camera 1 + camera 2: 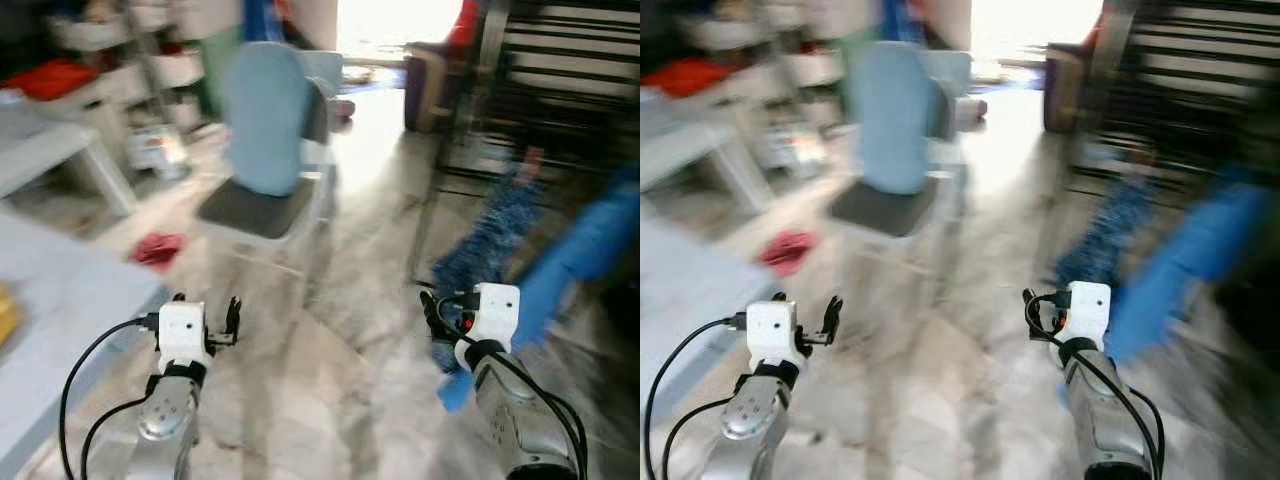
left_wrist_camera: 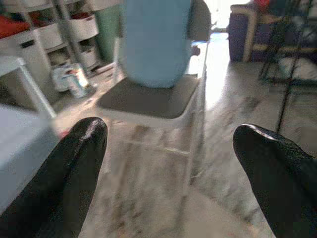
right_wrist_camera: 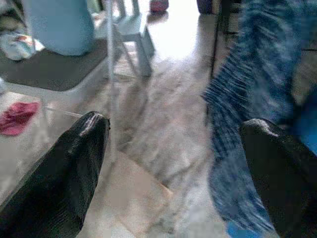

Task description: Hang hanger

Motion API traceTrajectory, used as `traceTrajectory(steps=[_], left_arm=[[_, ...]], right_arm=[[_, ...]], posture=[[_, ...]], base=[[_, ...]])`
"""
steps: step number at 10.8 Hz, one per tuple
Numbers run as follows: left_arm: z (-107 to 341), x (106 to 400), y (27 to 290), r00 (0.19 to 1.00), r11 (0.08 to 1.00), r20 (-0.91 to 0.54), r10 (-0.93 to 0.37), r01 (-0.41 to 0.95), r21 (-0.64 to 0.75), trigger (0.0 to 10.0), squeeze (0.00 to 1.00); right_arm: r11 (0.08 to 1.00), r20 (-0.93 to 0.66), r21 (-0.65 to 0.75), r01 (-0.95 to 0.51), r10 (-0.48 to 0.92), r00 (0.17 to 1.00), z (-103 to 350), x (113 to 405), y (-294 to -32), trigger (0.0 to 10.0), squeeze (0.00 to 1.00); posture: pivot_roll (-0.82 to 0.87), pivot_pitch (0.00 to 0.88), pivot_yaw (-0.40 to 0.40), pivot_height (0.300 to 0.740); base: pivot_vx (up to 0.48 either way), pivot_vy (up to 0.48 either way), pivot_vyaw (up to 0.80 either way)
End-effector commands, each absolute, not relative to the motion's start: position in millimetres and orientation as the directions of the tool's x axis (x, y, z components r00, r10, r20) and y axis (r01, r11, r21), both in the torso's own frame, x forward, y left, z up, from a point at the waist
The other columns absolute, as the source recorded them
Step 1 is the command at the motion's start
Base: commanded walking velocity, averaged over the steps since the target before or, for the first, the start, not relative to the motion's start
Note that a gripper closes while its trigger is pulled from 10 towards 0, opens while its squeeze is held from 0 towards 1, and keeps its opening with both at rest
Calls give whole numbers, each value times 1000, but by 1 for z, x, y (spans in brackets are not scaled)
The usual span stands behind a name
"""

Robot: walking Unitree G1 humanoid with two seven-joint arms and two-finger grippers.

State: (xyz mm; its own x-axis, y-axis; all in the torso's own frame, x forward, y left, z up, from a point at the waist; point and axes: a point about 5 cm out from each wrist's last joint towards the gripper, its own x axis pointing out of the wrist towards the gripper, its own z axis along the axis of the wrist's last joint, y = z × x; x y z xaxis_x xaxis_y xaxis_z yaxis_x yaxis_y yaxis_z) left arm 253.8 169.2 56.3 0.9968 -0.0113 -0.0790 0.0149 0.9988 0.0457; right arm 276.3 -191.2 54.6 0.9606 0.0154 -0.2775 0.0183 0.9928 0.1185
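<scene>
In the blurred head views, both silver arms were raised over a marbled floor [image 1: 350, 300], the left gripper [image 1: 207, 318] before a white chair [image 1: 265, 215] with a pale blue cushion propped on it, the right gripper [image 1: 437, 310] beside blue garments [image 1: 490, 235] hanging on a dark rack [image 1: 560, 80]; no hanger could be made out. The left wrist view showed its black fingers [image 2: 74, 168] spread wide, empty, facing the chair. The right wrist view showed fingers [image 3: 74, 168] likewise parted, a red cloth [image 3: 17, 116] on the floor.
</scene>
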Motion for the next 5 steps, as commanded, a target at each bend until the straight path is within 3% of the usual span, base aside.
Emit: traceTrajectory(steps=[1, 5], left_arm=[[53, 251, 173, 996, 999, -93, -7, 11, 47, 10000, 0], [51, 250, 169, 994, 999, -105, -11, 14, 32, 10000, 0]], right_arm=[[991, -260, 133, -3, 37, 965, 60, 280, -185, 10000, 0], [992, -262, 125, -22, 54, 964, 60, 281, -184, 10000, 0]], posture=[[-69, 0, 18, 740], [-69, 0, 11, 740]], base=[[0, 0, 0], [0, 0, 0]])
